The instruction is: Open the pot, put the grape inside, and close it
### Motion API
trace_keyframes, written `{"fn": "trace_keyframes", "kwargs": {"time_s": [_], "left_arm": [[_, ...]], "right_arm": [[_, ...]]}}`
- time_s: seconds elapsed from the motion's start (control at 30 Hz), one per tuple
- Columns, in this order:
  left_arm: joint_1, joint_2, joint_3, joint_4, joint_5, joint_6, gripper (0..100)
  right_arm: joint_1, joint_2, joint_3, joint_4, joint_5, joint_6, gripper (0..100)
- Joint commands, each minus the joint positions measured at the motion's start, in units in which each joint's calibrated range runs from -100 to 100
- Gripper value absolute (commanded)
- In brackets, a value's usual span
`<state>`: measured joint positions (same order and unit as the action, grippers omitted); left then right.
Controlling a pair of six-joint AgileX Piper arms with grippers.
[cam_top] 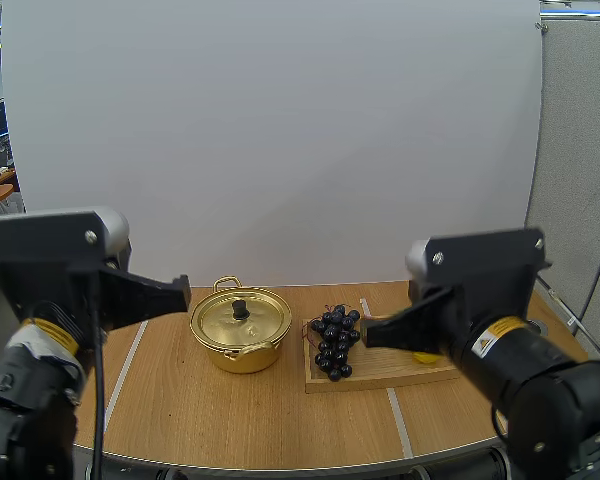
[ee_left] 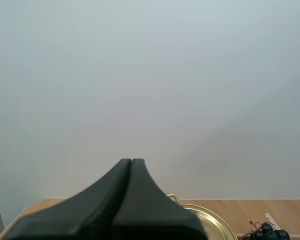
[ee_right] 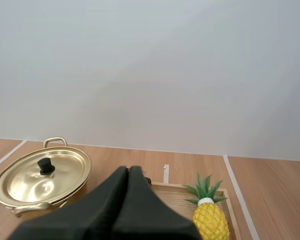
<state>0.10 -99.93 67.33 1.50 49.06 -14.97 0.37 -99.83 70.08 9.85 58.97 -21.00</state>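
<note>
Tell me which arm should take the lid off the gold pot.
Left, I'd judge. The left gripper, shut, points toward the shiny gold metal pot with its black-knobbed lid on; the right gripper, also shut, hangs over the wooden tray beside the dark grape bunch.

My right hand [ee_right: 129, 169] is closed on nothing. Beyond it I see the lidded pot [ee_right: 65, 170] and a pineapple [ee_right: 210, 220] on the tray [ee_right: 176, 194]

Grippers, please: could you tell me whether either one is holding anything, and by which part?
Nothing is held: the left gripper and the right gripper are each shut on nothing, closed into one dark wedge.
</note>
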Motion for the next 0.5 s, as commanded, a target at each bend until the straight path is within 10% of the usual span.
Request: {"fn": "trace_keyframes", "kwargs": {"time_s": [0.0, 0.47], "left_arm": [[0.04, -0.07, -1.98, -0.43, 4.38, 0.17, 0], [0.04, 16.13, -3.68, -1.5, 6.65, 2.39, 0]], "right_arm": [[-0.18, -0.17, -4.3, -0.12, 8.73, -0.01, 0], [-0.18, 13.44, -7.3, -5.42, 18.1, 4.27, 0]]}}
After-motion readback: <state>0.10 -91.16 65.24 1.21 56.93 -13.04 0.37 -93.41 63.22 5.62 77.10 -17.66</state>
